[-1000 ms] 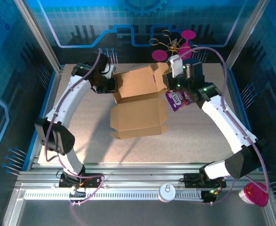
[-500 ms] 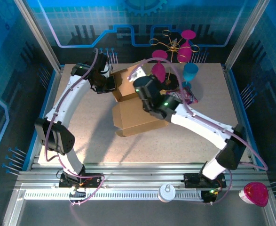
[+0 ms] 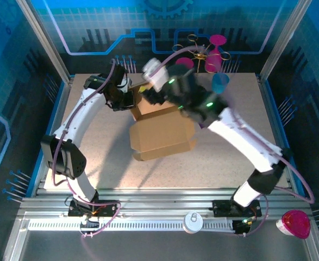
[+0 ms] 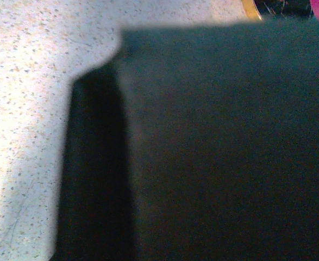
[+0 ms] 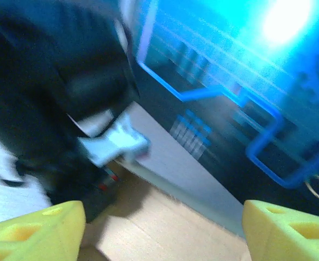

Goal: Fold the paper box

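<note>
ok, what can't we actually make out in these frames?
- Left gripper: open or shut unclear. In the top view its own wrist covers the tips at the paper box edge.
- Left wrist view: the dark surface is out of focus and unidentifiable.
- Box's rear flaps: in the top view, partly hidden under the right arm.
- Right wrist view: motion blur, so the dark shape above the right gripper is unreadable.
</note>
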You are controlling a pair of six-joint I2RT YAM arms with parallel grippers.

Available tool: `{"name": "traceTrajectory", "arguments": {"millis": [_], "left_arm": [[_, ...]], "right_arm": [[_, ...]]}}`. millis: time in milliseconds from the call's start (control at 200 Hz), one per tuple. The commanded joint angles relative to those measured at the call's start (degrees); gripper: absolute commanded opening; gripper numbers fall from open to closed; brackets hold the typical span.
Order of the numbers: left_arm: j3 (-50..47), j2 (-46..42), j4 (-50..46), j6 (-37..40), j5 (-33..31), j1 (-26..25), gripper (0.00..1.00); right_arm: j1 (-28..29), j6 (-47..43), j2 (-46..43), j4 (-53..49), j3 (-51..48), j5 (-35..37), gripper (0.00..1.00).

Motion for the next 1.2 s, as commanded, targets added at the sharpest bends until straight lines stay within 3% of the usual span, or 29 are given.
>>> {"name": "traceTrajectory", "arguments": {"millis": [0,120,215,275,375,465,590,755,1191], "left_arm": [[-1.7,-2.1,3.1,2.9,4.4,0.6,0.0],[-2.3,-1.7,4.4,4.6,6.1,1.2,0.0],[-2.2,-1.2,5.3,6.6,8.7,1.8,0.0],[-1.9,-0.7,5.7,8.0,11.2,2.3,0.0],[-1.5,0.2,6.4,9.8,15.3,3.2,0.0],[-1.1,1.1,6.9,10.9,18.2,3.6,0.0],[-0.1,2.4,6.1,12.2,19.1,3.6,0.0],[-0.1,2.9,5.1,12.8,18.6,3.6,0.0],[0.7,2.6,4.4,12.5,18.2,3.6,0.0]], "right_arm": [[-4.5,11.5,-2.2,-13.6,4.9,-36.4,0.78],[-12.6,19.4,-7.5,-6.6,-1.2,-41.8,0.75],[-25.4,29.5,-11.3,2.9,-9.6,-46.2,0.68],[-34.4,36.8,-12.8,12.2,-16.5,-51.6,0.58],[-41.9,41.6,-13.1,20.9,-24.5,-58.3,0.53],[-42.2,39.0,-12.0,22.2,-28.9,-61.6,0.54],[-42.2,42.3,-9.9,29.8,-35.0,-67.8,0.54],[-41.5,40.4,-8.4,28.6,-35.0,-69.4,0.54],[-35.9,24.0,-5.1,10.7,-27.1,-58.5,0.59]]}}
